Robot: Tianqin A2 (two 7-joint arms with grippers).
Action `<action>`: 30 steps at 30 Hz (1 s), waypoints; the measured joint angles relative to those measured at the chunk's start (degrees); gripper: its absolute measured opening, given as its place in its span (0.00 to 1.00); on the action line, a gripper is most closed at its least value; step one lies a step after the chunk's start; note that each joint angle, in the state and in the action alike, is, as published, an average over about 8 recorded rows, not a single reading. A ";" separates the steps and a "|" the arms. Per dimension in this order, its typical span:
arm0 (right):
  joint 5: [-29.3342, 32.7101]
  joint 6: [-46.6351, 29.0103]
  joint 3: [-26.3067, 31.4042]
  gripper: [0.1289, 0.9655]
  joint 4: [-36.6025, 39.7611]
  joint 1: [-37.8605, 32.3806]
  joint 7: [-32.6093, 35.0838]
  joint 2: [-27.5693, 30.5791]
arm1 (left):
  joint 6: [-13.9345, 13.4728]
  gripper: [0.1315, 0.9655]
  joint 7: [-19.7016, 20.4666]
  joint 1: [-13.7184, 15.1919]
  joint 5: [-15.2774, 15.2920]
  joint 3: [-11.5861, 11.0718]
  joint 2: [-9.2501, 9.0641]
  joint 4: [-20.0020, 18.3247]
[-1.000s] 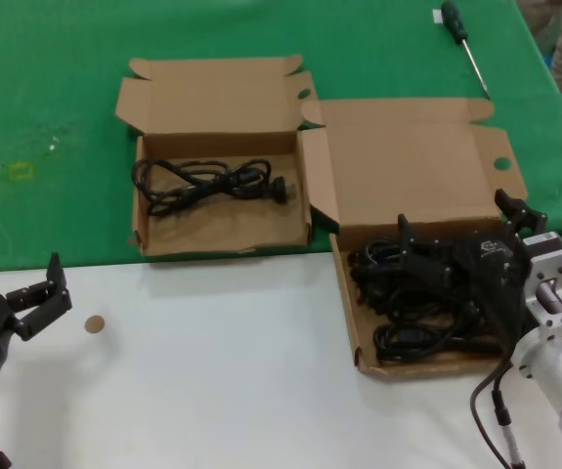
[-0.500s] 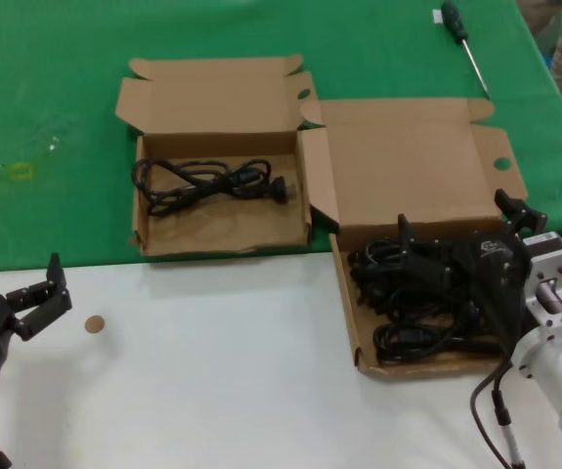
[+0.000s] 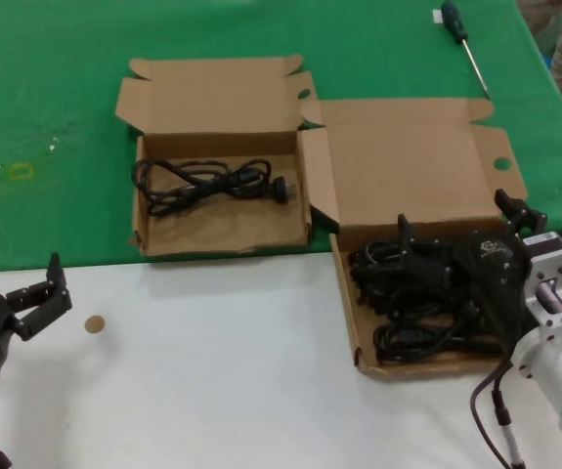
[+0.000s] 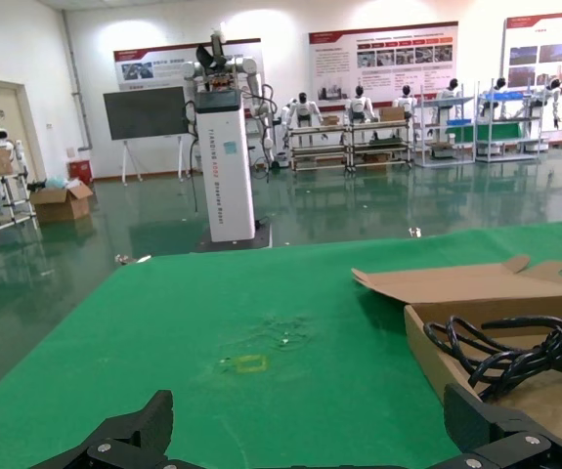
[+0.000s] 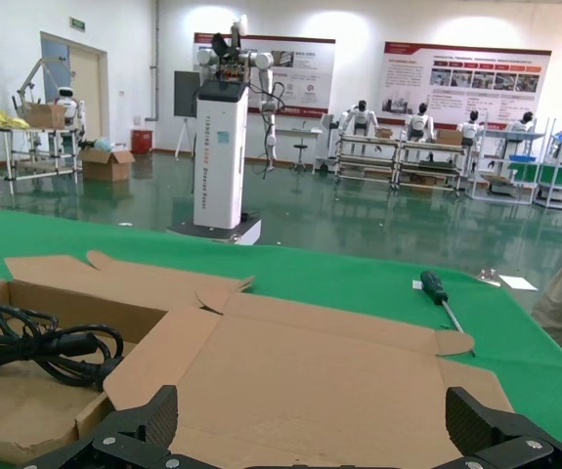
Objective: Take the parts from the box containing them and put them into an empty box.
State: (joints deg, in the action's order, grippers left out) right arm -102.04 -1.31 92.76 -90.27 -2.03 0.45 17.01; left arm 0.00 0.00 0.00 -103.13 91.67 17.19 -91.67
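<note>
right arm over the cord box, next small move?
Probably lower the right gripper, open above the cords in the wide box, onto a bundle and close. One cord already lies in the narrow box; the left gripper waits aside.

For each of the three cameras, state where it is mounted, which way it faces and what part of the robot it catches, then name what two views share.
Head view: from the robot's head, looking down at the narrower box, the wider box, the open left gripper and the open right gripper over the power cords.
Left wrist view: low, facing across the green cloth; fingertips show.
Right wrist view: low, facing the wider box's lid; fingertips show.
Shared: the screwdriver.
</note>
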 joint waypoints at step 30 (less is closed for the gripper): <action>0.00 0.00 0.00 1.00 0.00 0.00 0.00 0.00 | 0.00 1.00 0.00 0.00 0.00 0.00 0.00 0.00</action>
State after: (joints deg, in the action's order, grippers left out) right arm -102.04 -1.31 92.76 -90.27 -2.03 0.45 17.01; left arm 0.00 0.00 0.00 -103.13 91.67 17.19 -91.67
